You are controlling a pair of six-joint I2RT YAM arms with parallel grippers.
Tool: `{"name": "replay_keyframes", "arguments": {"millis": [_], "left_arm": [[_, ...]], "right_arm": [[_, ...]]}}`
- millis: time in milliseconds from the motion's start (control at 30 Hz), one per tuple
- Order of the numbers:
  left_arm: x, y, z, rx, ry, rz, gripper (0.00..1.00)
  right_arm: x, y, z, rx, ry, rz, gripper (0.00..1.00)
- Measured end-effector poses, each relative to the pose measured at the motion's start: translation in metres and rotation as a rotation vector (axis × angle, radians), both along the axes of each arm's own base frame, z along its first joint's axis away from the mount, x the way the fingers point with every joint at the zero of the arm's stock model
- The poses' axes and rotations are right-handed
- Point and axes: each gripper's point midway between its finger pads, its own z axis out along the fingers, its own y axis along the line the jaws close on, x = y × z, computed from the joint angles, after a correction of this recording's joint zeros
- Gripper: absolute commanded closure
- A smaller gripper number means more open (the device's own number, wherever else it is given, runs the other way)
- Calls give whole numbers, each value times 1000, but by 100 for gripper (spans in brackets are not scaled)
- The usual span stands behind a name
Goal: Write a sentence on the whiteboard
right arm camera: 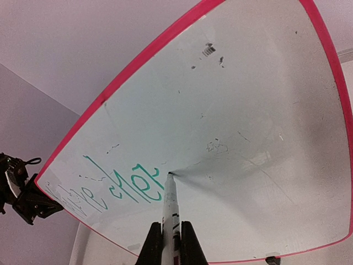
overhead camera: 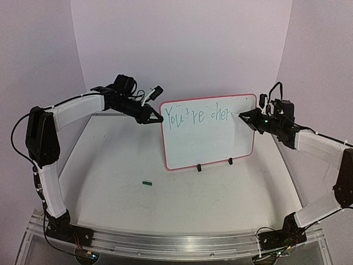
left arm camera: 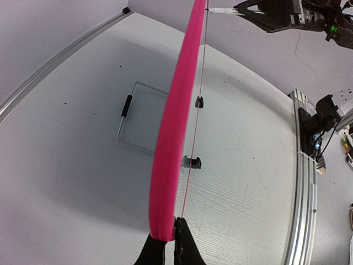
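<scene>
The whiteboard (overhead camera: 212, 141), white with a red frame, stands upright on two black clip feet (overhead camera: 198, 168) mid-table. Green handwriting, the sentence (overhead camera: 196, 115), runs along its top and reads about "You're cher". My left gripper (overhead camera: 158, 118) is shut on the board's left edge; in the left wrist view the frame (left arm camera: 175, 121) shows edge-on, pinched at my left gripper (left arm camera: 175, 234). My right gripper (overhead camera: 246, 117) is shut on a white marker (right arm camera: 171, 207) whose tip touches the whiteboard (right arm camera: 259, 110) just past the last green letters (right arm camera: 135, 187). My right gripper (right arm camera: 171, 245) clamps the marker's barrel.
A small green marker cap (overhead camera: 146, 183) lies on the table in front of the board. A thin rectangular outline with a black handle (left arm camera: 127, 106) lies on the table behind the board. An aluminium rail (overhead camera: 165, 238) runs along the near edge by the arm bases.
</scene>
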Motion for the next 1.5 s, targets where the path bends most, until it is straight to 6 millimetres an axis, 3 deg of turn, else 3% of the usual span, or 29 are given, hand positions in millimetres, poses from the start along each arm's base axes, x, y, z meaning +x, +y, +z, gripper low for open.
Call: {"name": "replay_keyframes", "arguments": {"millis": [733,833,1167,1500], "left_arm": [[0,0,0,0,0,0,100],[0,0,0,0,0,0,100],[0,0,0,0,0,0,100],[0,0,0,0,0,0,100]], "right_arm": [[-5,-1,-22,-10,49,2,100],[-8,0,-17,-3,40,9,100],[-13,2,28,15,-62,30,100],[-1,3,21,-5,-48,22,100]]}}
